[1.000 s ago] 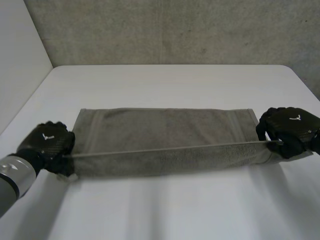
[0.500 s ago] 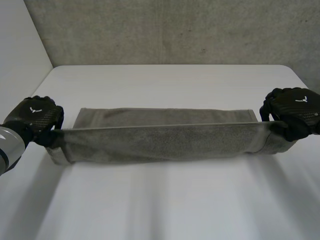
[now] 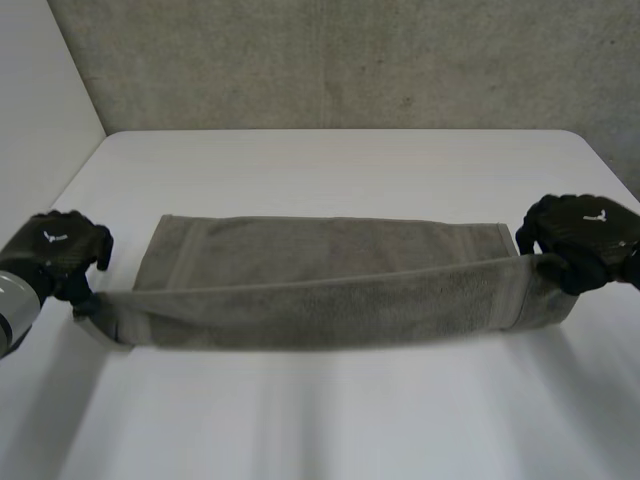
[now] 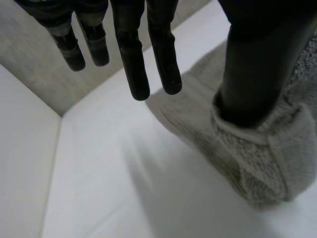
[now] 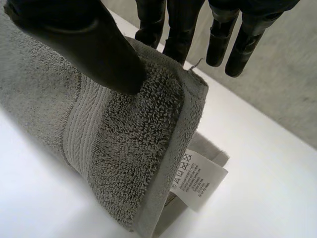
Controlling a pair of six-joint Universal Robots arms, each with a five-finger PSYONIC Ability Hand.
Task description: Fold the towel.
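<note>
A grey towel (image 3: pixel 320 270) lies lengthwise across the white table (image 3: pixel 330 160), its near long edge raised and sagging between my hands. My left hand (image 3: pixel 55 250) is at the towel's left end. In the left wrist view its fingers (image 4: pixel 138 44) hang straight, off the cloth, and the towel's corner (image 4: pixel 257 158) is wrapped round the thumb tip. My right hand (image 3: pixel 585 235) holds the right end. There the thumb (image 5: pixel 89 44) presses the towel (image 5: pixel 124 139) against the fingers behind it. A white care label (image 5: pixel 198 178) hangs below that corner.
A grey rough wall (image 3: pixel 350 60) stands behind the table and a white wall (image 3: pixel 40 120) runs along its left side. The table's rounded far right corner (image 3: pixel 590 145) lies beyond my right hand.
My left hand has moved outward to the left and its fingers have straightened off the cloth. The raised near edge, taut before, now sags, most at the left end. The right hand has barely moved.
</note>
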